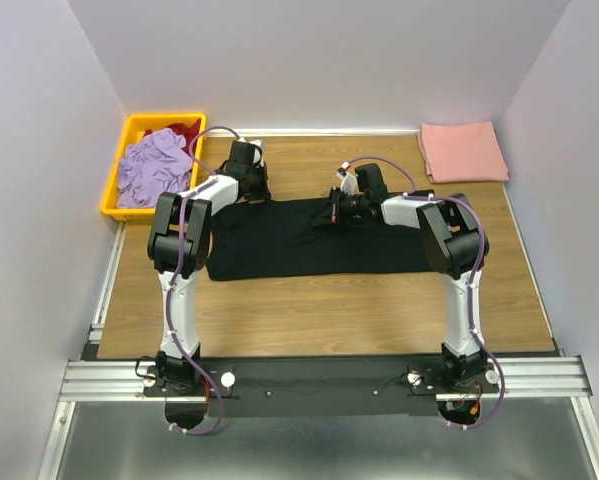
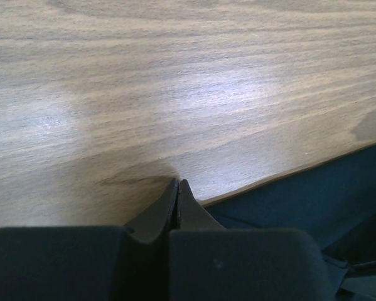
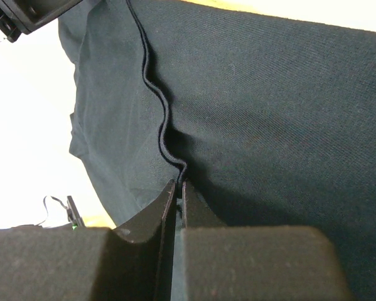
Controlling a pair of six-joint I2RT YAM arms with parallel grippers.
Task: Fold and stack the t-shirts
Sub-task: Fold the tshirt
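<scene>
The black t-shirt (image 1: 309,245) lies spread flat on the wooden table (image 1: 309,315). My right gripper (image 1: 336,208) is at the middle of its far edge. In the right wrist view it (image 3: 179,183) is shut on a raised hem ridge of the black t-shirt (image 3: 269,94). My left gripper (image 1: 250,190) is at the shirt's far edge, nearer its left end. In the left wrist view it (image 2: 177,182) is shut, its tips over bare wood (image 2: 175,75), with the black cloth's edge (image 2: 313,194) just to their right. No cloth shows between its jaws. A folded salmon-pink t-shirt (image 1: 464,150) rests at the far right.
A yellow bin (image 1: 112,185) at the far left corner holds a crumpled lavender garment (image 1: 151,165) and a red one (image 1: 184,130). White walls close in the table on three sides. A metal rail (image 1: 319,375) carrying both arm bases runs along the near edge.
</scene>
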